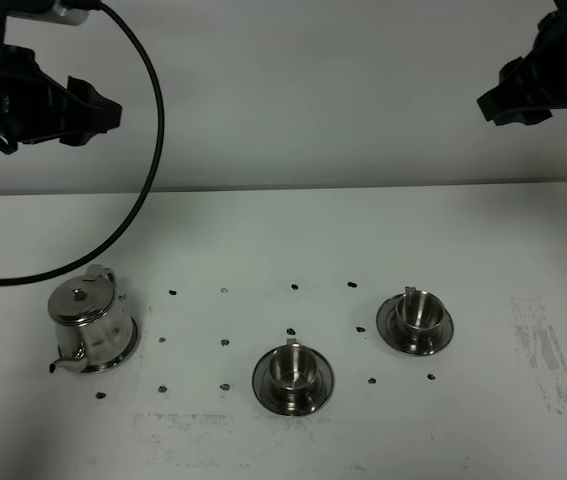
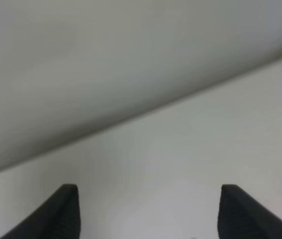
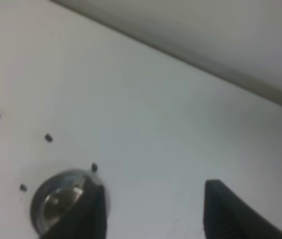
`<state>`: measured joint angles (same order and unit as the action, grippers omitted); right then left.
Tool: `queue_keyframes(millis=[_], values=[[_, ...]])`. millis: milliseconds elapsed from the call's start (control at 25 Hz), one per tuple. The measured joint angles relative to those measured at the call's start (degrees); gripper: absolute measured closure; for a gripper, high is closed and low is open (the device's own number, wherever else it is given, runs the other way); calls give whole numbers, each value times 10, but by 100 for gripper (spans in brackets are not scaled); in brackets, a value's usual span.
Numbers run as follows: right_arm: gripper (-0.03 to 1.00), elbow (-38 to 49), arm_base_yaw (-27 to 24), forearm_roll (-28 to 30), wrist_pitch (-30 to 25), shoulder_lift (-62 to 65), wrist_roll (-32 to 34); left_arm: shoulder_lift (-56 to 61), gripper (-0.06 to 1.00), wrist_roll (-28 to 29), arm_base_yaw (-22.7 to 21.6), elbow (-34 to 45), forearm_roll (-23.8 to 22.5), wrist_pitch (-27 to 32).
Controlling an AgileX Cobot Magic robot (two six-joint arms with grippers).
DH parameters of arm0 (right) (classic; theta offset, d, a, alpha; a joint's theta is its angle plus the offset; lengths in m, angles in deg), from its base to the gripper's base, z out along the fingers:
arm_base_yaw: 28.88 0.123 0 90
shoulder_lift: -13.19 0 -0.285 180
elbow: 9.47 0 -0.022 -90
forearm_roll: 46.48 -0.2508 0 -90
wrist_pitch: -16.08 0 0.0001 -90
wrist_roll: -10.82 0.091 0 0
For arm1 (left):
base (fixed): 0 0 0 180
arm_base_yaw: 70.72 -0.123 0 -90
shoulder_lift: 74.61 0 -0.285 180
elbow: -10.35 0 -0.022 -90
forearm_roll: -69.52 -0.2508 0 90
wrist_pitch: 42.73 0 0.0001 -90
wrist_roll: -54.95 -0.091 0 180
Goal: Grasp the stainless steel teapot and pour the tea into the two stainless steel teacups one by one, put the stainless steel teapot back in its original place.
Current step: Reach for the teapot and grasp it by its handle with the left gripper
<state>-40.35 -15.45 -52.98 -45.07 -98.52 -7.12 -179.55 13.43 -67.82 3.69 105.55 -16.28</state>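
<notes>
The stainless steel teapot stands on its round plate at the left of the white surface. Its handle faces the back wall and its spout faces the front. The left pincer hangs high above it and a little behind, released and empty. It is much nearer than the right pincer, also released, high above the right-hand teacup.

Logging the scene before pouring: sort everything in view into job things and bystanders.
Job: stainless steel teapot; steel plate under it; near teacup, near saucer; far teacup, far saucer.
Bystanders: black dots; grey scuffs; hanging black cable.
</notes>
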Motion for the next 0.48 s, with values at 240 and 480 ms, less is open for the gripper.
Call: queue_keyframes(millis=[240, 480], values=[[54, 171, -2, -26, 86, 133, 2, 76, 36, -53, 0, 111, 33, -127], [54, 325, -2, -35, 136, 281, 19, 79, 36, -44, 1, 122, 41, -152]])
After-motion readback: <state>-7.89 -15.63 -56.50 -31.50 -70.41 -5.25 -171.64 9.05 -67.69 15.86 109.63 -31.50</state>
